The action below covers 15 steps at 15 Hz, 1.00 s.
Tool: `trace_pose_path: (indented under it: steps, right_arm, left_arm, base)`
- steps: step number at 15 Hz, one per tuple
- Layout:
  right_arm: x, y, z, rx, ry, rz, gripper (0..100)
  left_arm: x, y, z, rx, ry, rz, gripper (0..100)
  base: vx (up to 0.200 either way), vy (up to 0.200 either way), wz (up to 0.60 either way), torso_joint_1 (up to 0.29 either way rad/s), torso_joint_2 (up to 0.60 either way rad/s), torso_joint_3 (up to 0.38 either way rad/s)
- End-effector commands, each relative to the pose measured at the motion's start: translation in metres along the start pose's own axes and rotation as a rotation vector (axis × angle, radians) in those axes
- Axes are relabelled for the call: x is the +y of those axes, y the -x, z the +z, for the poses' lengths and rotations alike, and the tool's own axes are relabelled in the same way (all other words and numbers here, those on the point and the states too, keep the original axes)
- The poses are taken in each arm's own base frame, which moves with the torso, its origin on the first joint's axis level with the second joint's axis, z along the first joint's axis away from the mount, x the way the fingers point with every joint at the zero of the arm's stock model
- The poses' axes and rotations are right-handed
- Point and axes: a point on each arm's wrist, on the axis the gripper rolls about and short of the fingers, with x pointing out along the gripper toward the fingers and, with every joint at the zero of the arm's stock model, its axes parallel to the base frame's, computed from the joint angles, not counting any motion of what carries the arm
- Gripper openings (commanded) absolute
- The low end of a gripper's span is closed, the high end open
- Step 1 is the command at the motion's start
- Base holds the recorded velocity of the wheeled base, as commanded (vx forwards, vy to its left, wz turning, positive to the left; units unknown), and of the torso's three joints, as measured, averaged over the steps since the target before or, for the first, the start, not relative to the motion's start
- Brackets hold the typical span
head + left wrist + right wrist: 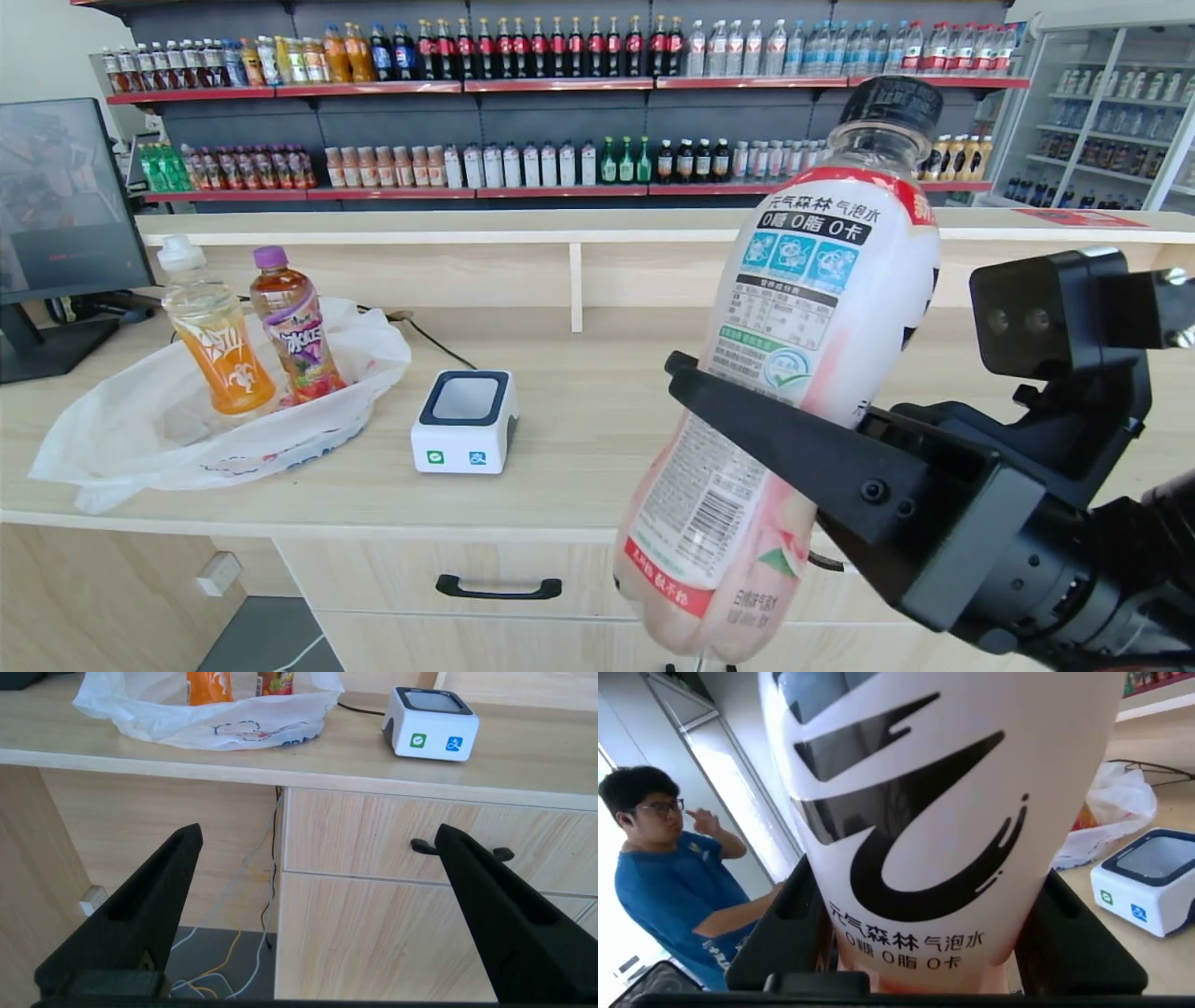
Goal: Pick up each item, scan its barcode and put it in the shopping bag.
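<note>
Fig.: progress approx. two-thirds. Orange bottle (217, 341) & purple-cap bottle (295, 329) are standing in bag (112, 425), left on bench (579, 420). White bottle (822, 261) is hanging in air, near & right of scanner (464, 420), prob. not yet scanned. R gripper (738, 392) fingers are clamping its mid-body; L gripper (318, 835) fingers are spread wide, empty. Long axis is running near-upright, w/ cap tilting up-right, base down-left.
</note>
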Motion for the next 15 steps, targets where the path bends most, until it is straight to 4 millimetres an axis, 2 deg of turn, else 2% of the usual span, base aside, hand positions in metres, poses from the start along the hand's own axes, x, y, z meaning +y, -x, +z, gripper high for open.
trace_pose_path:
  steps: [1,3,7,11,13,15]
  right_arm:
    - [0.003,-0.003,-0.007,0.023,-0.027,0.018,0]
    - [0.004,-0.004,-0.007,0.022,-0.032,0.022,0]
    - [0.005,-0.027,0.003,-0.025,-0.027,0.088,0]
    - [0.007,-0.029,0.006,-0.030,-0.036,0.106,0]
    - [0.010,-0.023,0.008,-0.029,-0.038,0.105,0]
    - [-0.006,-0.014,0.012,-0.026,-0.016,0.046,0]
  left_arm:
    - [0.000,0.000,0.000,-0.001,0.000,0.000,100]
    - [0.000,0.000,0.000,-0.001,0.000,0.000,100]
    - [0.000,0.000,0.000,0.001,0.000,0.000,100]
    - [0.000,0.000,0.000,-0.001,0.000,0.000,100]
    - [0.000,0.000,0.000,-0.001,0.000,0.000,100]
    - [0.000,0.000,0.000,-0.001,0.000,0.000,100]
  base:
    - [0.000,0.000,0.00,0.000,0.00,0.000]
    - [0.000,0.000,0.00,0.000,0.00,0.000]
    - [0.000,0.000,0.00,0.000,0.00,0.000]
    - [0.000,0.000,0.00,0.000,0.00,0.000]
    - [0.000,0.000,0.00,0.000,0.00,0.000]
    - [0.000,0.000,0.00,0.000,0.00,0.000]
